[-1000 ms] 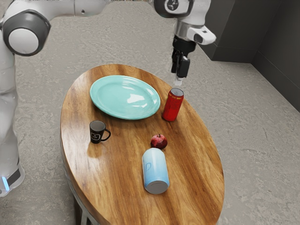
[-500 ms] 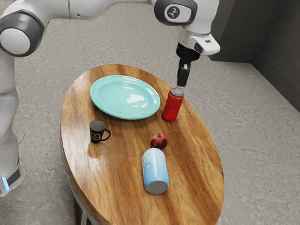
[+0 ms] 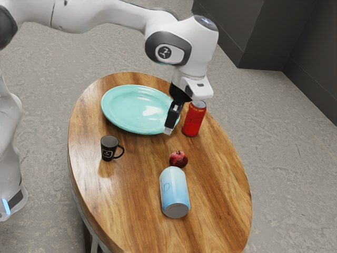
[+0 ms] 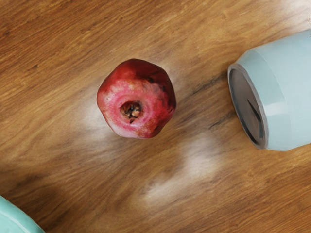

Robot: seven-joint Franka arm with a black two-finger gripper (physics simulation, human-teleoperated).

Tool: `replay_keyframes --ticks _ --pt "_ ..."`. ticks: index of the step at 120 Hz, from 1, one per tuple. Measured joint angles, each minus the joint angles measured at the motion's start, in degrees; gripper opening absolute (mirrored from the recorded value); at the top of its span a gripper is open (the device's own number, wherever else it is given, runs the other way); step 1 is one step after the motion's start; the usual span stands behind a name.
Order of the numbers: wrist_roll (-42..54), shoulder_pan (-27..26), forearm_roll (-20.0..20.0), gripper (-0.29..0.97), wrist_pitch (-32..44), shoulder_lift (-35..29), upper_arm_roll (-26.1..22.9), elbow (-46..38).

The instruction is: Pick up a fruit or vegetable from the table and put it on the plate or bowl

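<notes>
A dark red pomegranate lies on the oval wooden table, between the upright red can and a light blue can lying on its side. The turquoise plate sits at the table's far end and holds nothing. My gripper hangs low over the plate's near edge, beside the red can and just up-table from the pomegranate, open and holding nothing. In the wrist view the pomegranate lies below the hand with its crown facing up, the blue can's end beside it, and a sliver of plate rim at the corner.
A small black mug stands toward the exterior view's left, in front of the plate. Bare wood stretches past the blue can toward the table's near end. A dark cabinet stands beyond the table on the grey floor.
My arm has swung down and toward the exterior view's left, from high above the red can to low beside it, over the plate's near edge. The objects have not moved.
</notes>
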Motion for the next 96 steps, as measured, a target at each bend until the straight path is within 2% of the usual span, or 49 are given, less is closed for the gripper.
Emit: replay_keyframes --ticks 40,96 --pt "1.3 -0.4 -0.1 0.68 7.8 2.6 -0.8 -4.8" --pt "2.4 0.1 0.1 0.68 12.0 6.3 -0.3 -5.3"
